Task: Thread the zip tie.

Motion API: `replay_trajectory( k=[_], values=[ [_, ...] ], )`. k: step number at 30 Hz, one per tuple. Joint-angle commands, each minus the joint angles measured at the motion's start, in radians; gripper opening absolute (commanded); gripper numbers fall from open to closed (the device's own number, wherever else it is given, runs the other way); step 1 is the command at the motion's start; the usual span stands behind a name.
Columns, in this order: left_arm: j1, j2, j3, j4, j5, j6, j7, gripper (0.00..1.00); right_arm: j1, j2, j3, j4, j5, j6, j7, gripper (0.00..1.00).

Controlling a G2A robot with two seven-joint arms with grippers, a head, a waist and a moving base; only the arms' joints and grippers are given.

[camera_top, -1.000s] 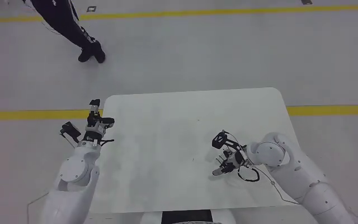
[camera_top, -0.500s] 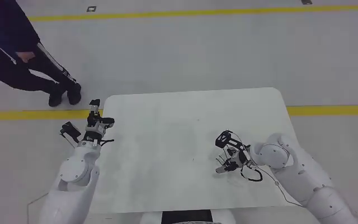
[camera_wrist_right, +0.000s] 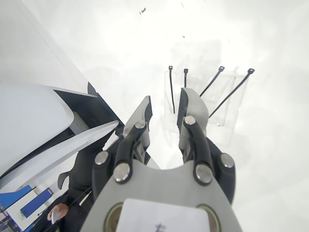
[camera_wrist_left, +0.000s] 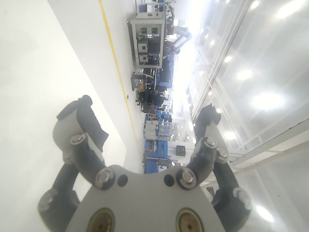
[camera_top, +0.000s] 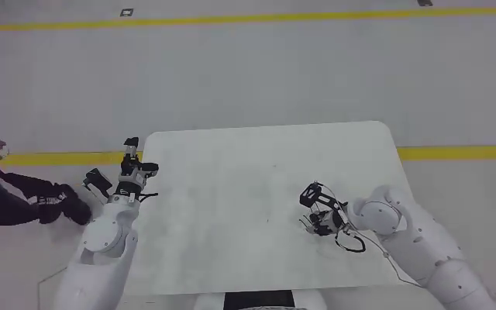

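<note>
While the right tool (camera_wrist_right: 165, 93) gapes, zip ties (camera_wrist_right: 171, 85) stand in a clear holder (camera_wrist_right: 229, 112) just beyond its tips.

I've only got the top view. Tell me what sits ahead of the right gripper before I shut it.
Observer: Four black zip ties set in a clear holder, heads at their free ends.
Operator: Give me the finger state.
Observer: The right gripper is open. One tie shows in the gap between its fingers, with neither pad on it. I cannot tell whether it is far enough in.
Operator: Now report the other arm.
Observer: The left gripper is open and holds nothing.
</note>
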Motion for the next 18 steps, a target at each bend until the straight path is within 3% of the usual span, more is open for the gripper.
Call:
replay_trajectory(
  k=[1, 18],
  values=[
    [0.0, 0.0, 0.0, 0.0, 0.0, 0.0, 0.0, 1.0, 0.002, 0.001, -0.005, 0.005, -0.006, 0.0, -0.005, 0.23],
    [0.0, 0.0, 0.0, 0.0, 0.0, 0.0, 0.0, 1.0, 0.02, -0.005, -0.051, 0.038, -0.069, 0.035, -0.059, 0.22]
  ],
)
